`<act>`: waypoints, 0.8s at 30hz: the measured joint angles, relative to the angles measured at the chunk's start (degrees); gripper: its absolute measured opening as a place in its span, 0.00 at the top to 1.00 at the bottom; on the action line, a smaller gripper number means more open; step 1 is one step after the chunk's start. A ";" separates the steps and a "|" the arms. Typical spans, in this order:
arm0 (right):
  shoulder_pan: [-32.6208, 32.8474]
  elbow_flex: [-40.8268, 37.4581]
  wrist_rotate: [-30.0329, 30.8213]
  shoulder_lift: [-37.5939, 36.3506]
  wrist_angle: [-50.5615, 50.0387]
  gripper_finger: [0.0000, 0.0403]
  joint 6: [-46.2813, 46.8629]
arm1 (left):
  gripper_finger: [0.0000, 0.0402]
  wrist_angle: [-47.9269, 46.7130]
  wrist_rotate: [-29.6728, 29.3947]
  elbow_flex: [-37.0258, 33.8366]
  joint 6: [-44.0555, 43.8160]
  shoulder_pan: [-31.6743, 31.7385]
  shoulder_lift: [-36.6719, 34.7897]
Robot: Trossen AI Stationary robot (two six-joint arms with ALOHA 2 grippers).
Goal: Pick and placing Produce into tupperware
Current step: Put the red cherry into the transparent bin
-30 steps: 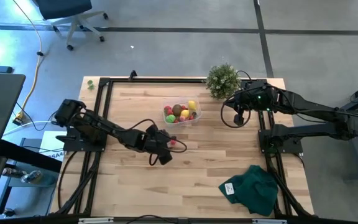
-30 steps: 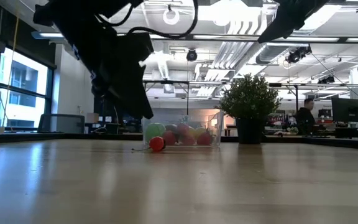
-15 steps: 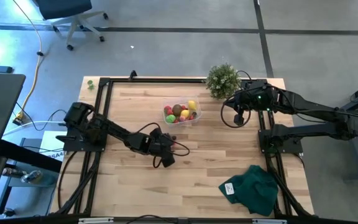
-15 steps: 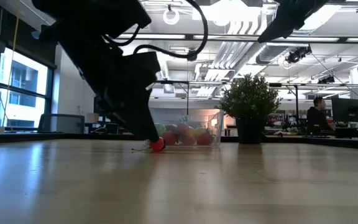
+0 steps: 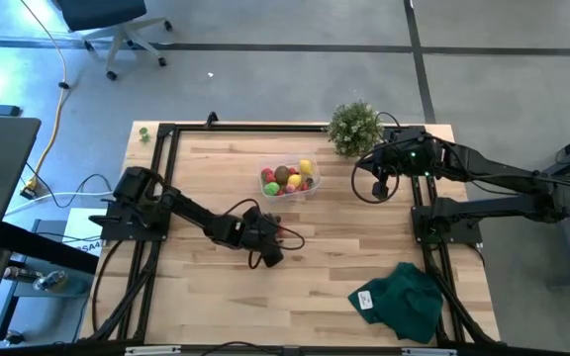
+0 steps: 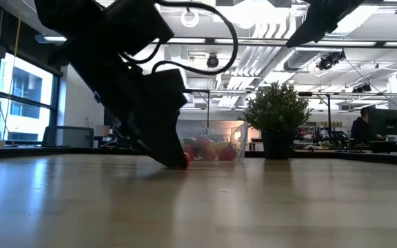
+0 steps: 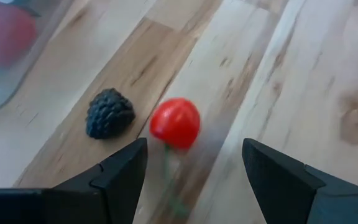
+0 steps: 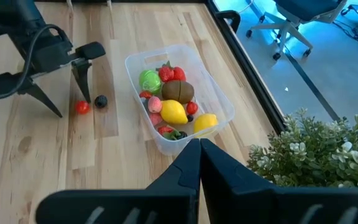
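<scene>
Left tool (image 7: 194, 165) straddles one red berry (image 7: 175, 122), one dark berry (image 7: 109, 113) beside.

The dark left gripper (image 5: 277, 237) reaches low toward the table's centre, its two fingers (image 7: 123, 171) spread apart; the dark right gripper (image 8: 199, 147) waits raised at two o'clock, fingers pressed together

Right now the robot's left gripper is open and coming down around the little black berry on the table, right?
Not quite. The left gripper is open, but it is lined up on the red berry, not the black berry, which lies just beside it outside the fingers. The left wrist view shows this, with the red one sitting between the two fingers.
</scene>
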 joint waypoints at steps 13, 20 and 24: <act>0.01 0.00 -0.02 0.02 -0.04 1.00 -0.02 | 0.37 6.22 0.21 -0.02 5.33 3.09 1.31; 0.01 0.00 -0.01 0.02 -0.04 1.00 -0.01 | 0.37 6.23 4.85 0.00 9.29 4.21 1.29; 0.02 -0.01 -0.01 0.02 -0.04 1.00 -0.01 | 0.37 5.49 5.65 0.00 10.24 4.03 1.29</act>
